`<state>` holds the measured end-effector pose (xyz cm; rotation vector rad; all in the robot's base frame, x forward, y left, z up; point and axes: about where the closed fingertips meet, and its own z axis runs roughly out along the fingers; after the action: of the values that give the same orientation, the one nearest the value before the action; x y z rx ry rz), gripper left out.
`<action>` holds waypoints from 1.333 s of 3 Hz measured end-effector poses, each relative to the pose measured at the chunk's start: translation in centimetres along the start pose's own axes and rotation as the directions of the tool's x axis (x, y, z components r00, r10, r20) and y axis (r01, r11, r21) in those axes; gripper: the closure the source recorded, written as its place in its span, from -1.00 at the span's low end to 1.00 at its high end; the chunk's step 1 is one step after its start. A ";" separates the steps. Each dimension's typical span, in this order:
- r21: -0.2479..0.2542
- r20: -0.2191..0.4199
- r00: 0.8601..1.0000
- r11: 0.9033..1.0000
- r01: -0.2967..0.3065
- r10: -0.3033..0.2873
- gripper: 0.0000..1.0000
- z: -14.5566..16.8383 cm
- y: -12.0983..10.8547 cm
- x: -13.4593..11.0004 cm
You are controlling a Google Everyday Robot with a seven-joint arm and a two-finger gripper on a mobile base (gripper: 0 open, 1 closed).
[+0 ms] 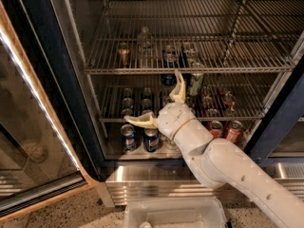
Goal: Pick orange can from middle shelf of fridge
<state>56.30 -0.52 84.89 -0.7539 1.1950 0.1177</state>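
Below the middle shelf (190, 71) of the fridge (280, 122), the gripper (152, 97) hangs before the lower rack (114, 119). Its jaws are spread wide, one finger up and one pointing left, holding nothing. Up and to the left, the orange can (123, 54) stands on the middle shelf near a clear bottle (145, 42). Two blue cans (139, 138) stand just under the left-pointing finger.

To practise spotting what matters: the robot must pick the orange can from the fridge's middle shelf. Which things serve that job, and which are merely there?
Job:
orange can, standing at the left of the middle shelf
fridge
tool, open, in front of the rack below

Merely there:
clear bottle
blue cans
red cans
plastic bin
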 end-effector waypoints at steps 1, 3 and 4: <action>0.048 0.011 0.999 0.998 -0.031 0.031 -1.00 0.1 0.9 0.8; 0.216 0.120 0.985 0.966 -0.145 0.121 -1.00 2.2 4.7 2.7; 0.216 0.120 0.985 0.966 -0.146 0.122 -1.00 2.2 4.7 2.7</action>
<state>56.92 3.51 80.73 -0.4637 1.1355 0.1309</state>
